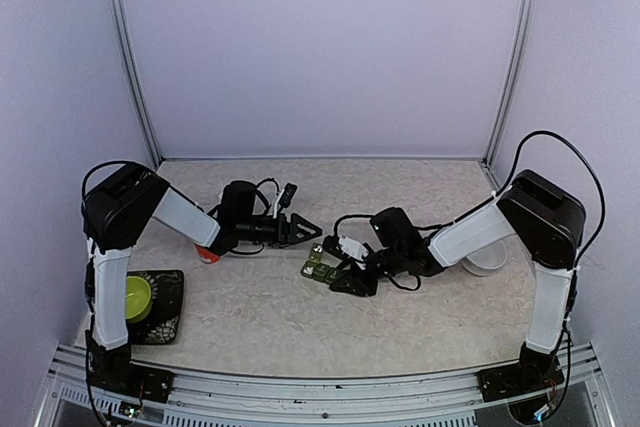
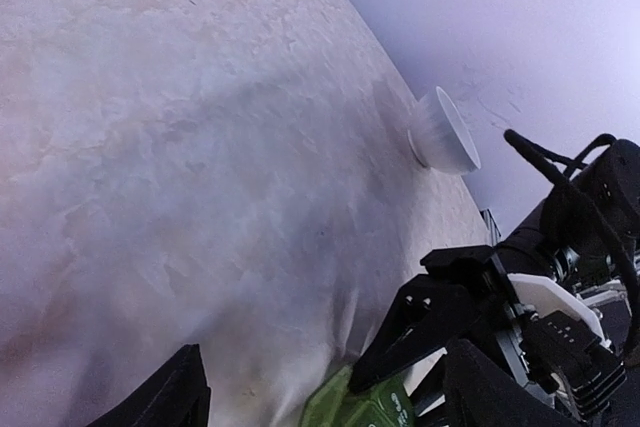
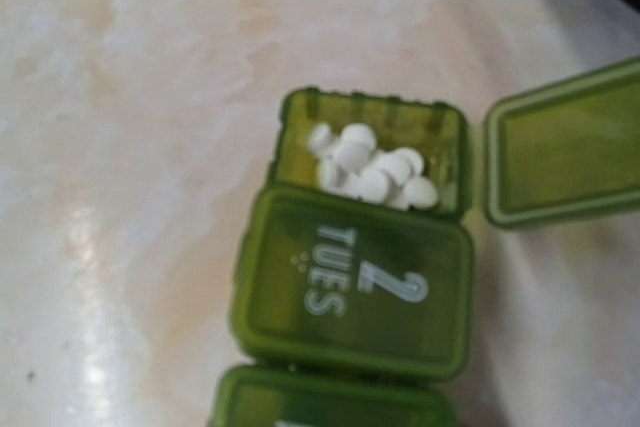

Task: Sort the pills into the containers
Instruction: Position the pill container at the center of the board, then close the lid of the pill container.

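We find the green pill box (image 3: pixel 350 287) lying on the table (image 1: pixel 420 197), between the 2 arms and a little nearer the right one. The right wrist camera looks straight down on it. Of its 3 cells, 1 stands open (image 3: pixel 385 112), its lid (image 3: pixel 565 147) folded out flat to the side. A small heap of white pills (image 3: pixel 372 172) sits in that cell, piled toward its near side. The middle cell marked "2 TUES" (image 3: pixel 400 332) is shut, and so, as far as we can see, is the third cell (image 3: pixel 320 402) at the frame's edge.

The right gripper (image 1: pixel 345 279) sits low at the box, holding it. Its fingers are out of its own camera's view and only a dark mass from above, but its jaws stand partly open, stopped by the box. The left gripper (image 1: pixel 305 230) hovers near the box on the far side, jaws wide apart and holding nothing.

In our judgement, the main risks are these:

- The box looks light and only the right gripper holds it, so a sideways nudge from either finger could slide or tip it and scatter the heap.
- The pills are tiny and stacked, so a pinch into the cell may catch several or flick some over the rim.
- The open lid juts out where a descending finger could strike it and lever the box up.
- 2 cells are closed, so any pill carried over now has nowhere to land.
- The 2 grippers work close together and could collide.
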You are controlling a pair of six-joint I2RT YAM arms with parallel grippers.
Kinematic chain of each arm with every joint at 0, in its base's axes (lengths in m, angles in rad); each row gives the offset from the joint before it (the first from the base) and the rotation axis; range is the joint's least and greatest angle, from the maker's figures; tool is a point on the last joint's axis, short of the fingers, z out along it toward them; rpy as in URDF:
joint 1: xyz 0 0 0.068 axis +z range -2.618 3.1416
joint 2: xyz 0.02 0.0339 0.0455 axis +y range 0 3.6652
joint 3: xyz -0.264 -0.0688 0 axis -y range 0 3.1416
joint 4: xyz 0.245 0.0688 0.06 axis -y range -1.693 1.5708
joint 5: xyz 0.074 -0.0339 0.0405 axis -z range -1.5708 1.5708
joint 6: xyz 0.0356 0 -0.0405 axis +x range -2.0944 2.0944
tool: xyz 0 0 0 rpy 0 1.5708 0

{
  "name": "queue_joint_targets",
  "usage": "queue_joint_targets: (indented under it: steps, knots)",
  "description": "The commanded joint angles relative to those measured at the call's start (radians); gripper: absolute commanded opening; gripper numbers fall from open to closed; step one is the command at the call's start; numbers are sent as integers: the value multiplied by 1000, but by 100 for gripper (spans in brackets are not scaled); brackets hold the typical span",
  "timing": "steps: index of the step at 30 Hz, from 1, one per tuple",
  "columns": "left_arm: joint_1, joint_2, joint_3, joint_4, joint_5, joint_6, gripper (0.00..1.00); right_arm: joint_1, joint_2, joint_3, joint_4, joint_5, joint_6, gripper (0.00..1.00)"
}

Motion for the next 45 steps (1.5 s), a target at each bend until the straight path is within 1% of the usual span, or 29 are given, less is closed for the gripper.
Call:
queue_joint_targets:
  steps: [1, 4, 8, 11, 13, 15, 17, 19, 27, 35, 45]
  knots:
    - [-35, -59, -31, 53, 46, 2, 77, 9, -32, -19, 15, -15, 18, 35]
    - [-44, -71, -38, 28, 58, 25, 76, 9, -37, -21, 15, -24, 17, 35]
    - [-49, -77, -46, 18, 91, 41, 72, 9, -36, -20, 10, -25, 14, 35]
    - [-54, -83, -48, 4, 111, 53, 66, 9, -32, -21, 8, -25, 12, 35]
    - [-57, -89, -43, -36, 107, 78, 62, 9, -30, -22, 8, -23, 11, 35]
    - [-60, -99, -47, -55, 103, 99, 60, 9, -31, -20, 7, -22, 11, 35]
    - [-59, -110, -58, -60, 103, 105, 56, 9, -29, -18, 4, -19, 11, 35]
    - [-59, -124, -71, -61, 99, 107, 55, 9, -28, -17, 4, -16, 10, 36]
    - [-73, -155, -90, -150, 46, 146, 50, 8, -25, -13, 0, 4, 13, 36]
    - [-103, -161, -88, -262, -16, 200, 41, 9, -28, -11, -9, 20, 8, 35]
    - [-132, -199, -136, -273, -111, 184, 29, 9, -25, -5, -18, 31, 7, 35]
